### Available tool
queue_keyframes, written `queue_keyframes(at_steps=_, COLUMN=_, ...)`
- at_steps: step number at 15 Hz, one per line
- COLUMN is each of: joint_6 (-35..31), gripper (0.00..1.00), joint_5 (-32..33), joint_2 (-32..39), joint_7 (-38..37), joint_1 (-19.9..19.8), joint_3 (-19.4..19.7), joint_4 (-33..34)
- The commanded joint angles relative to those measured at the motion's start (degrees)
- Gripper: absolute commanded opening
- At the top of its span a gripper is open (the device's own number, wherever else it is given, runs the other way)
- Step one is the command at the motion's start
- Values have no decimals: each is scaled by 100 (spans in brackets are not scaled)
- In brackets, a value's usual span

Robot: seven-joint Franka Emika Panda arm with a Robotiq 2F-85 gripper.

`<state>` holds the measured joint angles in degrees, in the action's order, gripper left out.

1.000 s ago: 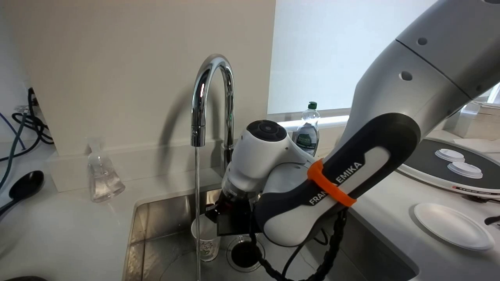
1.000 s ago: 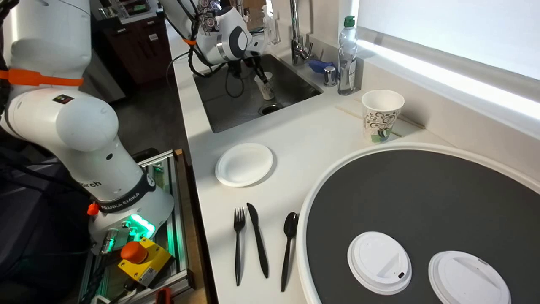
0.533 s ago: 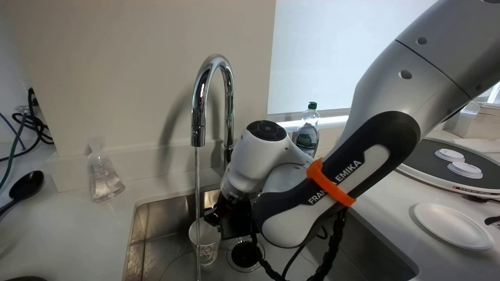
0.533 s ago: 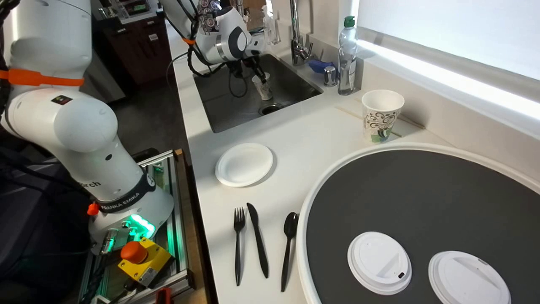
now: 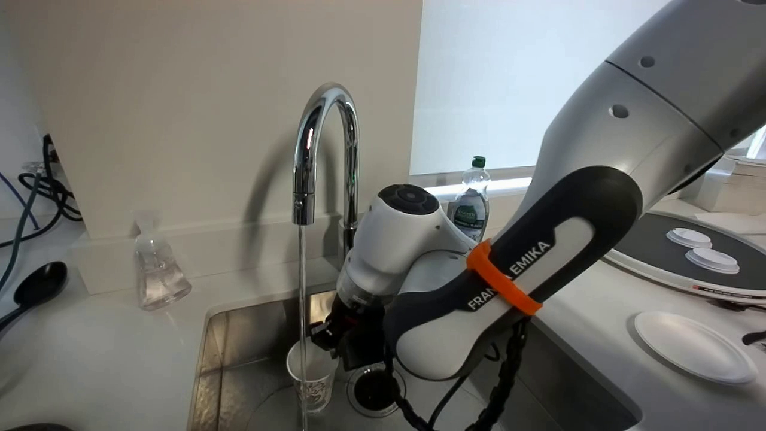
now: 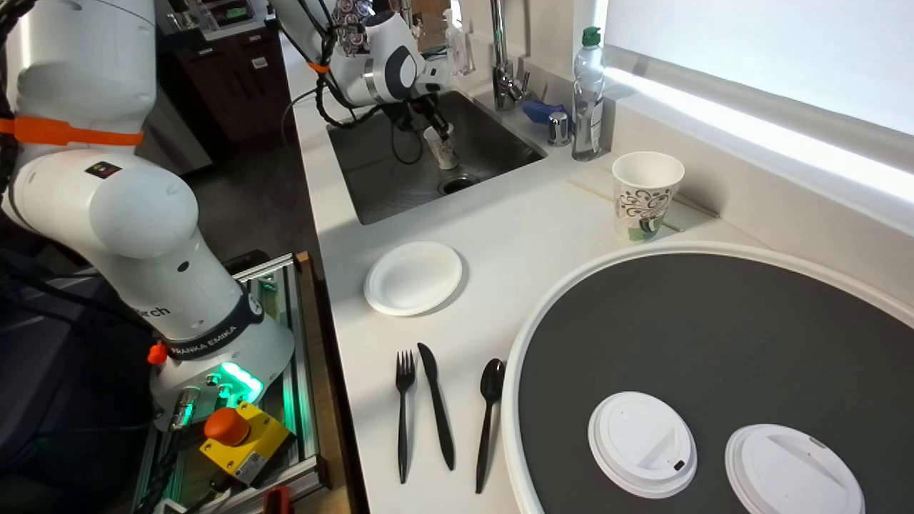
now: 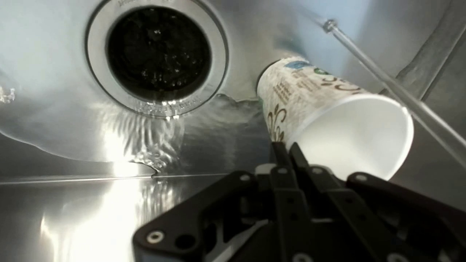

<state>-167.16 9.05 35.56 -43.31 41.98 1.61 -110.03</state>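
Observation:
A white paper cup point(image 5: 317, 395) with a brown printed pattern is inside the steel sink point(image 5: 239, 383), beside the drain point(image 7: 158, 54). My gripper point(image 7: 287, 146) is shut on the cup's wall at the rim, one finger outside and one inside. In the wrist view the cup's mouth faces the camera; its inside looks plain white. A thin water stream point(image 5: 302, 269) falls from the chrome faucet point(image 5: 304, 203), passing close by the rim and outside the mouth. Whether the cup's base touches the sink floor I cannot tell. The gripper point(image 6: 444, 132) also shows in an exterior view.
The sink walls enclose the arm's end. Dish soap point(image 6: 589, 100) stands behind the sink. On the counter are a plate point(image 6: 413, 278), another paper cup point(image 6: 643, 207), black cutlery point(image 6: 435, 407) and a round dark board point(image 6: 714, 321) bearing two lids.
Gripper and cup have shifted together slightly left and down in an exterior view, bringing the cup's rim further across the water stream's line. The grip has not changed.

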Motion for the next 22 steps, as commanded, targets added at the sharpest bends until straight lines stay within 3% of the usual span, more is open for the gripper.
queue_keyframes(at_steps=1, joint_6=23, gripper=1, joint_5=-253, joint_2=-14, joint_7=344, joint_1=-58, joint_3=-88, joint_4=-16)
queue_keyframes(at_steps=22, joint_6=32, gripper=1, joint_5=-599, joint_2=-64, joint_7=1271, joint_1=-184, joint_3=-265, joint_4=-63)
